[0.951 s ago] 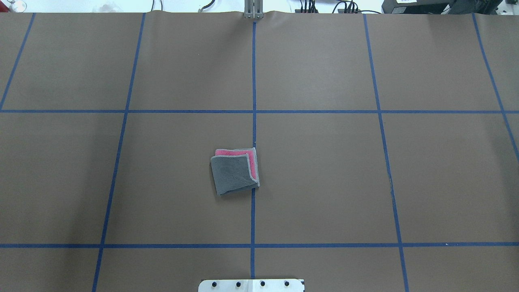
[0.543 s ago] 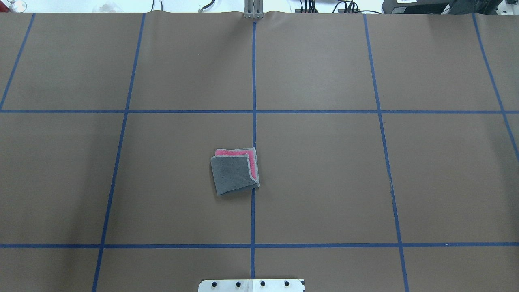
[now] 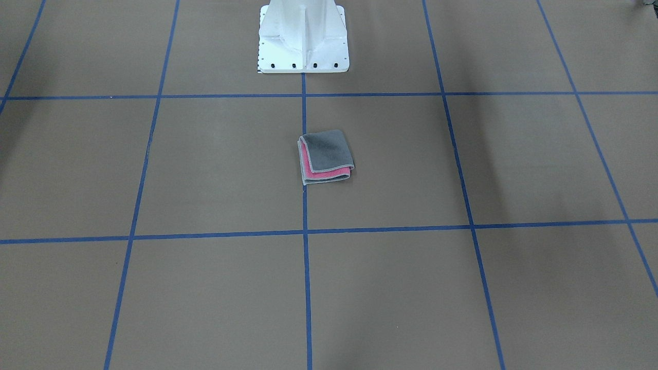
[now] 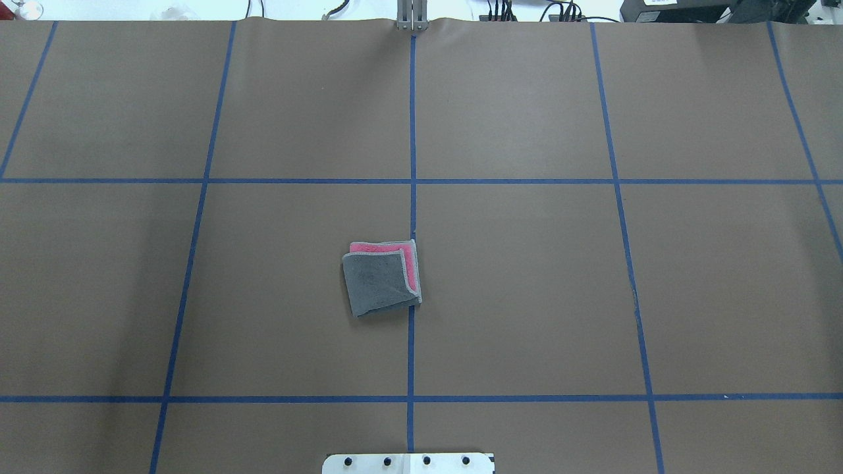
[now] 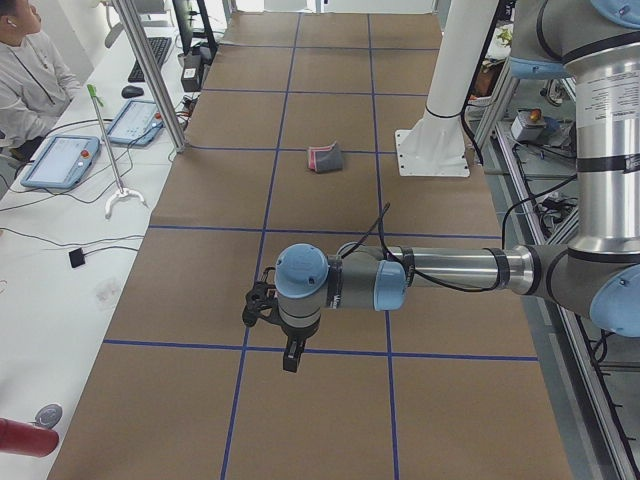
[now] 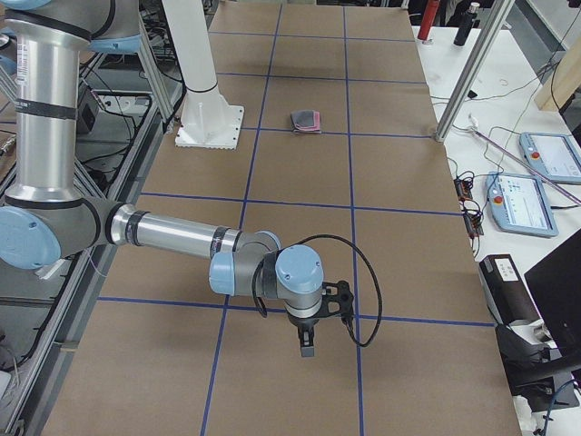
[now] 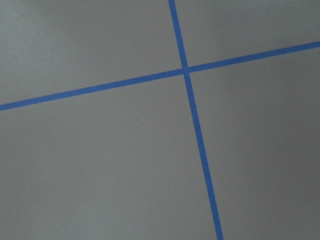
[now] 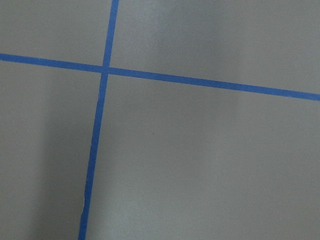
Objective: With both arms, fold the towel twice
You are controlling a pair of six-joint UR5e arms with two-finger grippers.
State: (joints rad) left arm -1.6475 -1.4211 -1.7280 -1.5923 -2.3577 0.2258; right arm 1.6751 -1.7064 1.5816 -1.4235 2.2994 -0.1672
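1. The towel (image 4: pixel 382 280) lies folded on the brown table (image 4: pixel 527 296), at about 7 o'clock from the middle of the overhead view. Its 3 o'clock edge touches the centre blue tape line (image 4: pixel 413 131).
2. Its grey face is up. Pink shows along its 12 and 3 o'clock edges.
3. The left gripper (image 5: pixel 290 360) hangs over bare table, well apart from the towel, apparently pointing down. I cannot tell whether it is spread or pressed together.
4. The right gripper (image 6: pixel 308 345) hangs likewise at the opposite end, and its state cannot be told either.
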